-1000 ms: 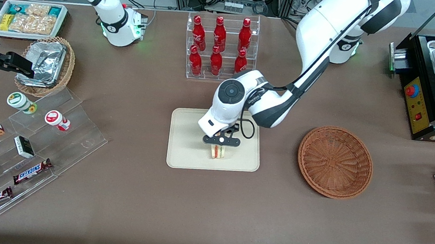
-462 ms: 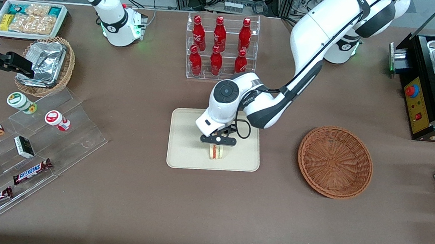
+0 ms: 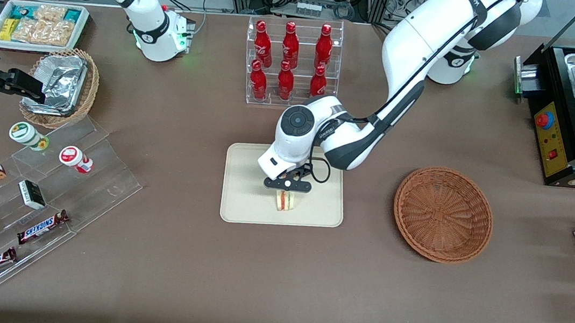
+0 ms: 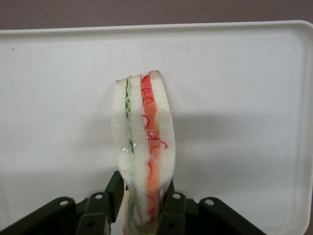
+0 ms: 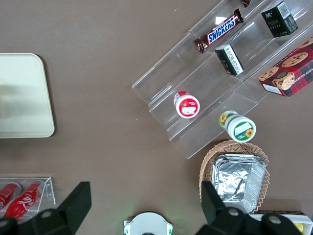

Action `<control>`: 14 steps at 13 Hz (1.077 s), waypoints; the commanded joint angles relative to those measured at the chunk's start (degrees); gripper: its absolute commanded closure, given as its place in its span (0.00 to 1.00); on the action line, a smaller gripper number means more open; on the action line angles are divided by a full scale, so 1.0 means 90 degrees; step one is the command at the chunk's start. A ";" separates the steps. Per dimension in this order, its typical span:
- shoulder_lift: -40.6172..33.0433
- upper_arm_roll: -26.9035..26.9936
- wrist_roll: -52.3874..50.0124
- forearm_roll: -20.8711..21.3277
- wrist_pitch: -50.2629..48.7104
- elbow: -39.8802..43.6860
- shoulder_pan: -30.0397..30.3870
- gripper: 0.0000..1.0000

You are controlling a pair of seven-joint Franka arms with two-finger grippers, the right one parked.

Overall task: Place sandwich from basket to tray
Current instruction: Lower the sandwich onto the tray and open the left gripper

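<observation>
Directly above the flat cream-beige rectangular tray [image 3: 245, 200], the left arm's black two-finger gripper [image 3: 287, 191] pinches the triangular white-bread sandwich [image 4: 143, 147], which hangs straight below its fingers, layered edge upright.

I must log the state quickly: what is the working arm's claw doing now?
Left claw: closed on the sandwich, over the tray.
</observation>
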 commanded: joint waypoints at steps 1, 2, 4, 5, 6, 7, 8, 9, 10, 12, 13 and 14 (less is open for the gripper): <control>-0.0052 0.0059 -0.0184 0.0098 -0.0076 0.0157 -0.0055 0.01; -0.0159 0.0059 -0.0184 0.0050 -0.0250 0.0186 -0.0026 0.01; -0.0461 0.0059 -0.0252 0.0001 -0.0573 0.0206 0.0014 0.01; -0.0617 0.0059 -0.0455 0.0000 -0.0652 0.0206 0.0052 0.01; -0.0812 0.0059 -0.0631 -0.0009 -0.0788 0.0206 0.0149 0.01; -0.1036 0.0059 -0.0633 -0.0009 -0.1079 0.0196 0.0218 0.01; -0.1309 0.0059 -0.0585 -0.0009 -0.1595 0.0186 0.0306 0.01; -0.1544 0.0050 -0.0574 -0.0058 -0.1957 0.0186 0.0442 0.00; -0.1788 0.0049 -0.0565 -0.0194 -0.2135 0.0177 0.0530 0.01; -0.2267 0.0050 -0.0526 -0.0312 -0.2632 0.0147 0.0833 0.00; -0.2472 0.0049 -0.0516 -0.0322 -0.2867 0.0157 0.0998 0.00; -0.2677 0.0040 -0.0361 -0.0331 -0.3072 0.0147 0.1232 0.00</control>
